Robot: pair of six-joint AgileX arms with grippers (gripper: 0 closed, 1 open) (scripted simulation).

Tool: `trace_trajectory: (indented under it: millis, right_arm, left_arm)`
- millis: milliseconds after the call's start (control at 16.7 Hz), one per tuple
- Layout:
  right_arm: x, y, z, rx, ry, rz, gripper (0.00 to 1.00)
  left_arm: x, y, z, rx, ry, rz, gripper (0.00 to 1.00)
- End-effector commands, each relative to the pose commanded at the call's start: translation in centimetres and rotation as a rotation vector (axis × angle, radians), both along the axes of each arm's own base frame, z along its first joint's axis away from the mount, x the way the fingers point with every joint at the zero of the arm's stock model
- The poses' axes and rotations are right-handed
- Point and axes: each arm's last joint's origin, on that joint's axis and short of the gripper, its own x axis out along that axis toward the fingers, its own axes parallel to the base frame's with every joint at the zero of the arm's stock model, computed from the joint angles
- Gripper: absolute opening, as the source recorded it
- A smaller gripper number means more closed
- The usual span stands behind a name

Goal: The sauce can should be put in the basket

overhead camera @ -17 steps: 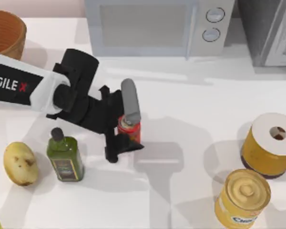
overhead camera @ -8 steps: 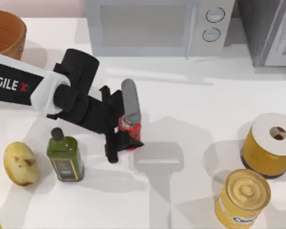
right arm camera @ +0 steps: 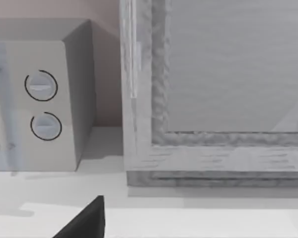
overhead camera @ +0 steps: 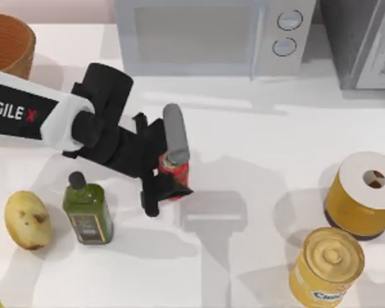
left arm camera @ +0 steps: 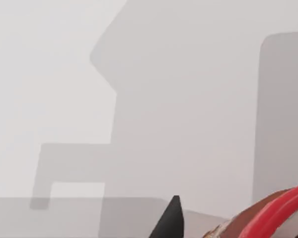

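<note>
Sauce can (overhead camera: 174, 171) sits between the two fingers of the left gripper (overhead camera: 171, 173), near the middle of the table (overhead camera: 256, 147), its long axis upright with the printed top facing up. From above, one grey finger (overhead camera: 175, 135) lies on the far side of the can and a dark finger on the near side, so the pincer appears to be clamped on it, though the top view cannot show for certain whether the can has left the table. In the left wrist view the can's red rim (left arm camera: 273, 213) is right at the edge, close against the gripper.

Going left to right from the pincer: the basket (overhead camera: 9, 42) stands well to its left and toward the back, at the table's far-left corner. A potato (overhead camera: 27, 220) and a green bottle (overhead camera: 86, 208) lie to the pincer's left on the near side. Behind it is the microwave (overhead camera: 205, 35). Two big yellow cans (overhead camera: 362, 196) stand well to its right.

The coming move turns on this: the basket lies back-left of the held can, on the left arm's own side, so that arm is the nearer one. The right arm is parked; its wrist view looks at the microwave.
</note>
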Motion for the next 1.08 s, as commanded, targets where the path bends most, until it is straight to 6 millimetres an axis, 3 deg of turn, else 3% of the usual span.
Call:
trace_trajectory:
  millis: [180, 300, 420, 600, 840, 960, 1080]
  right_arm:
    - [0.0, 0.0, 0.0, 0.000, 0.000, 0.000, 1.00]
    - [0.0, 0.0, 0.0, 0.000, 0.000, 0.000, 1.00]
    - [0.0, 0.0, 0.0, 0.000, 0.000, 0.000, 1.00]
    - [0.0, 0.0, 0.0, 0.000, 0.000, 0.000, 1.00]
    - [0.0, 0.0, 0.0, 0.000, 0.000, 0.000, 1.00]
    - [0.0, 0.0, 0.0, 0.000, 0.000, 0.000, 1.00]
    - [0.0, 0.0, 0.0, 0.000, 0.000, 0.000, 1.00]
  left_arm:
    - [2.4, 1.0, 2.2, 0.035, -0.042, 0.106, 0.00]
    - [4.7, 2.7, 5.2, 0.058, -0.082, 0.238, 0.00]
    - [7.0, 5.4, 9.3, 0.068, -0.118, 0.417, 0.00]
    - [9.3, 11.3, 16.3, 0.047, -0.138, 0.742, 0.00]
    - [8.8, 20.2, 23.0, -0.002, -0.083, 1.164, 0.00]
    - [7.5, 23.5, 24.8, -0.019, -0.047, 1.323, 0.00]
    - [6.6, 25.3, 25.6, -0.026, -0.017, 1.414, 0.00]
